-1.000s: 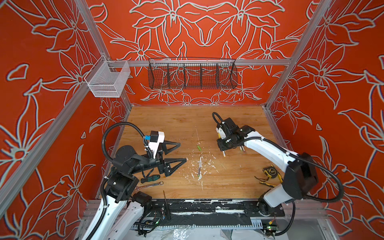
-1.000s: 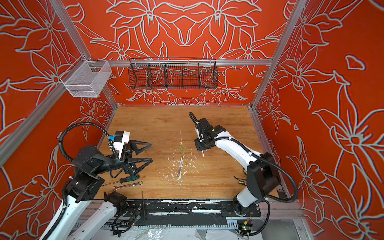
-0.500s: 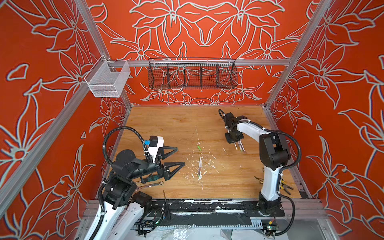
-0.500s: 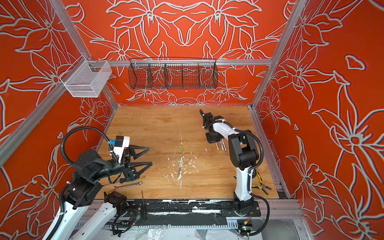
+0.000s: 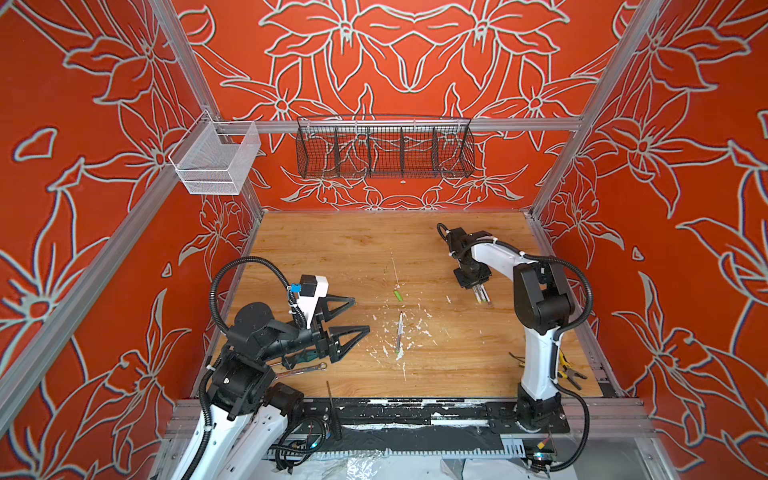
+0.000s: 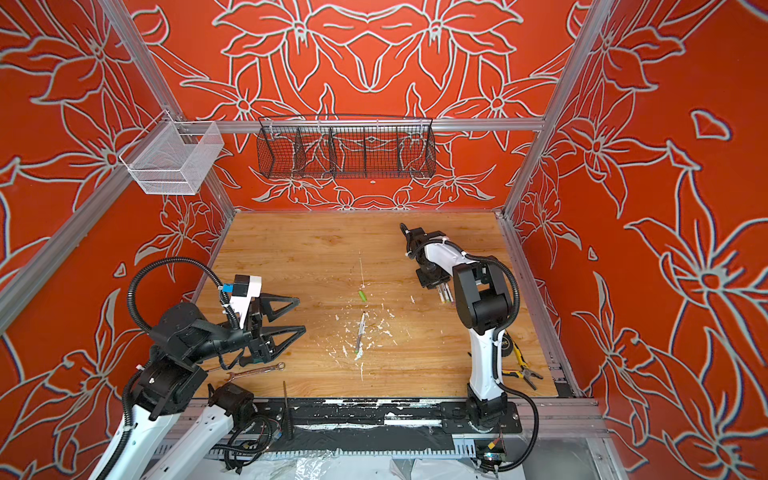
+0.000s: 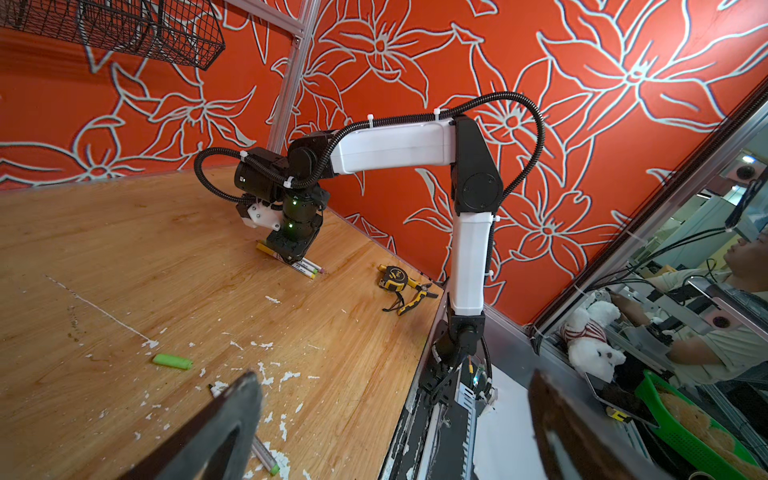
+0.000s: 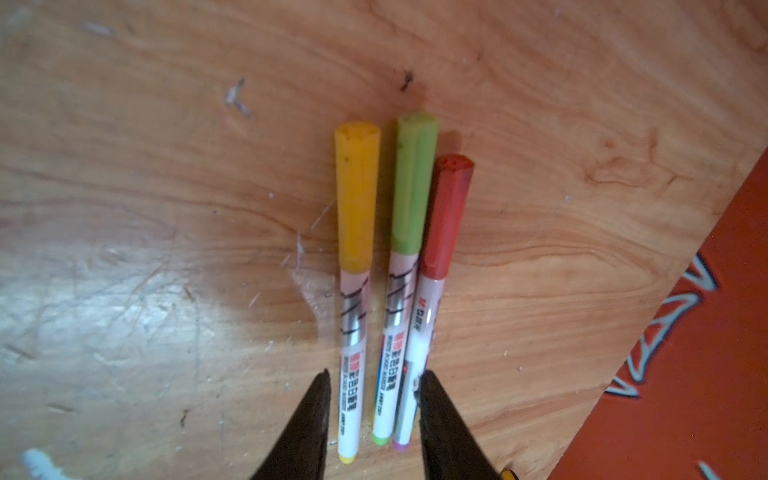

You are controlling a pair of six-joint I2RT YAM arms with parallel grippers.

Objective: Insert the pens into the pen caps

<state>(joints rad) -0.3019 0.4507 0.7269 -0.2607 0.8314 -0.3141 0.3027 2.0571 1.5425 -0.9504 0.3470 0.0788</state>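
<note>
The right gripper [image 8: 376, 374] points down at the table [image 5: 332, 249] with its jaws parted. Its black fingers [image 8: 307, 436] straddle the rear ends of three capped pens lying flat side by side. The yellow-capped pen [image 8: 353, 332] lies just inside one finger, with a thin gap to the green-capped pen [image 8: 401, 324]. That pen touches the red-capped pen [image 8: 428, 316], whose barrel runs against the other finger. Nothing is lifted or squeezed, and the barrel ends show yellow, green and purple. In both top views this trio sits on the right of the table, just under the gripper. Across the table, the left gripper [image 5: 361, 313] hangs above the wood with its jaws spread wide and nothing between them. Near the middle of the table a fourth pen [image 5: 400, 332] with a green rear end lies uncapped among white flecks. A loose green cap [image 5: 398, 296] lies a little beyond its tip, apart from it. A silver wrench [image 5: 301, 370] lies by the front edge under the left arm. Yellow-handled pliers [image 7: 415, 299] and a tape measure [image 7: 395, 274] lie near the right arm's base.
</note>
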